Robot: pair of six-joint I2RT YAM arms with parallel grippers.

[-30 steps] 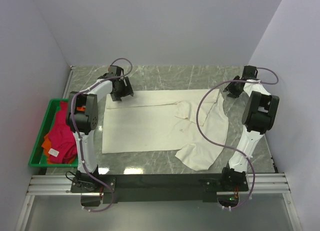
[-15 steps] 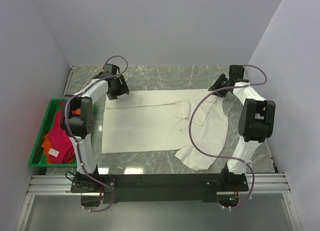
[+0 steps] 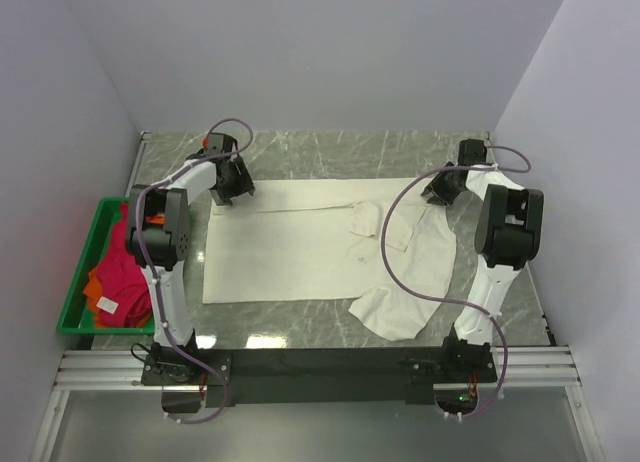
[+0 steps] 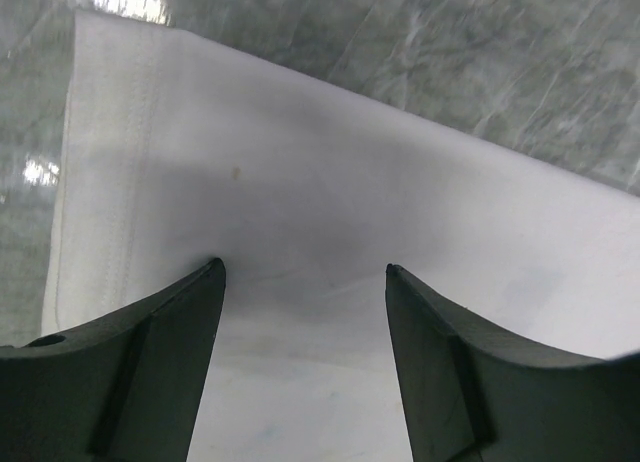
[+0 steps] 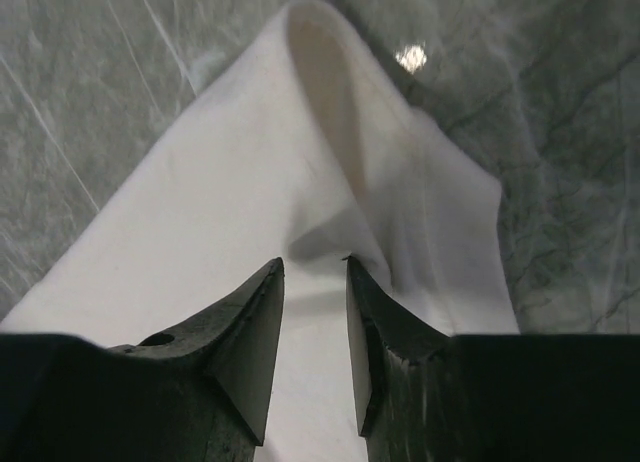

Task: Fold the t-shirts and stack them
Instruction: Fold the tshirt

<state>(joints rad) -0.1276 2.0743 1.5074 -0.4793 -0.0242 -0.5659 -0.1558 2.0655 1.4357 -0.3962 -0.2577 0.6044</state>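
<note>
A large cream t-shirt (image 3: 290,247) lies spread flat on the marble table. My left gripper (image 3: 228,194) is at its far left corner. In the left wrist view it (image 4: 305,270) is open wide, just above the hemmed corner of the shirt (image 4: 350,182). My right gripper (image 3: 437,192) is at the shirt's far right edge. In the right wrist view it (image 5: 312,262) has a narrow gap between its jaws, with the tips on the cloth (image 5: 230,182) beside a raised fold. A crimson-pink shirt (image 3: 125,257) and an orange one (image 3: 100,287) lie in the crate.
A green plastic crate (image 3: 72,292) stands at the table's left edge, beside the left arm. Grey walls close in the back and both sides. A purple cable loops from the right arm over the shirt's right part.
My right gripper has swung left from beyond the shirt's far right edge and come down onto the cloth. My left gripper has shifted slightly left and nearer, onto the far left corner.
</note>
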